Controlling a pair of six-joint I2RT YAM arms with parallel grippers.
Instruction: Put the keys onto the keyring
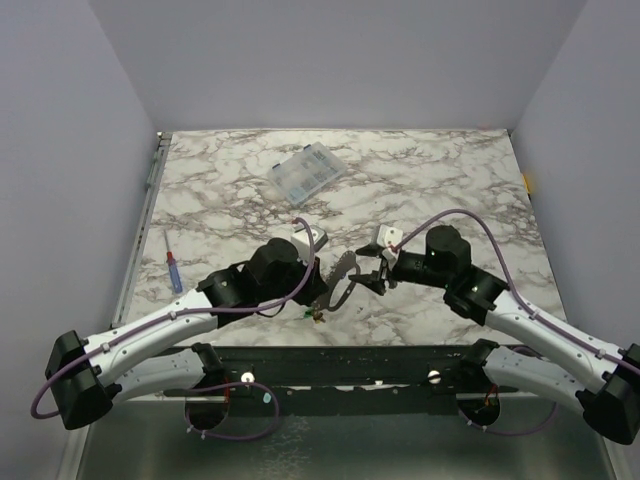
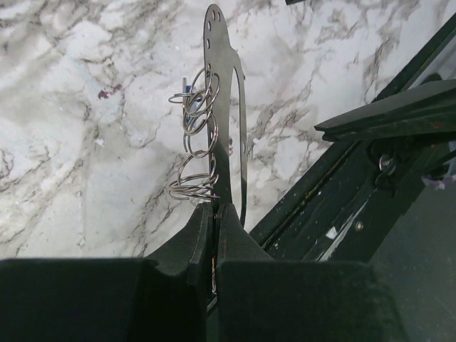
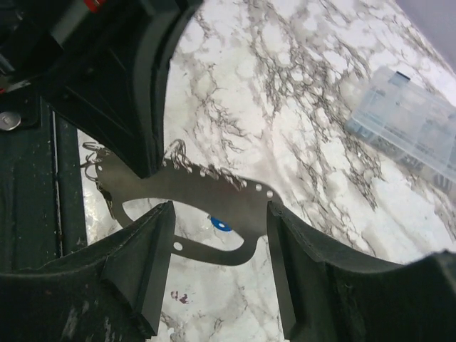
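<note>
Left arm (image 1: 150,335) and right arm (image 1: 540,325) angle inward, hands close together.
Left hand (image 2: 214,211) fingers pinch tight on the keyring (image 2: 226,107); right hand (image 3: 217,221) fingers stand spread wide.

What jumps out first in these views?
The left gripper and right gripper meet at the near centre of the table on the keyring; the left pinches one end, the right straddles it. A clear box lies farther back, and a screwdriver at the left edge.

keyring (image 3: 214,187): grey oval loop, off table | blue key (image 3: 219,224) seen thru loop
</note>
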